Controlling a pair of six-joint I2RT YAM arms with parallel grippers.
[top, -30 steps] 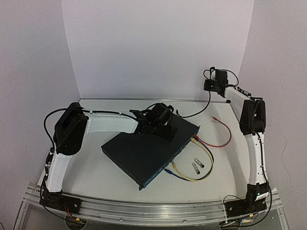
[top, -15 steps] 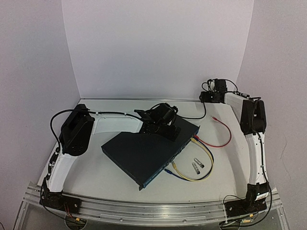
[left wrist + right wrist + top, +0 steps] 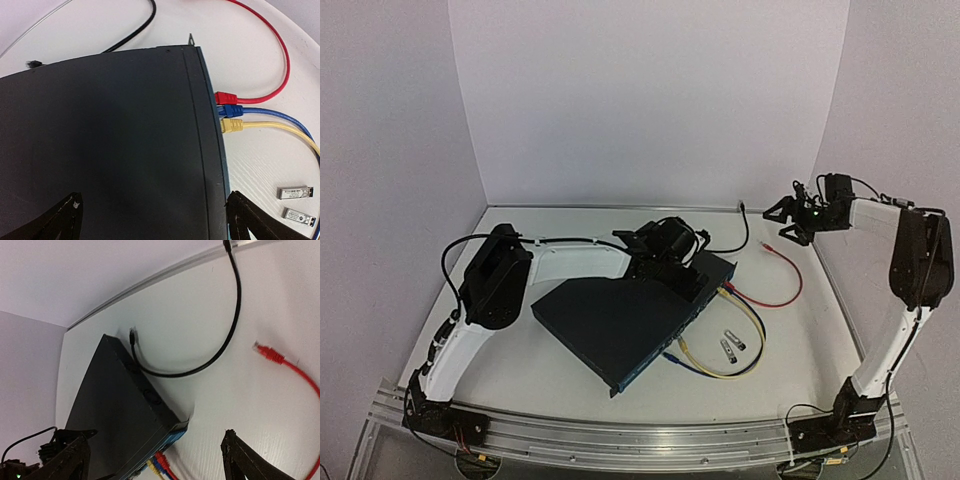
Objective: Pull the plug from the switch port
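Lying flat, navy switch (image 3: 115, 150); three coloured plugs (image 3: 227, 110) seated | left fingers (image 3: 57, 222), right fingers (image 3: 239, 460) spread wide, empty

Overhead and both wrists, all toward switch (image 3: 620, 322)

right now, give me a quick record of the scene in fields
switch: lying flat, port face toward the right arm's side
plugs: red, blue, yellow, side by side in ports
left jaws: open, over switch top, holding nothing
right jaws: open, raised, away from switch
loose: two silver modules, black cable, red cable's free end
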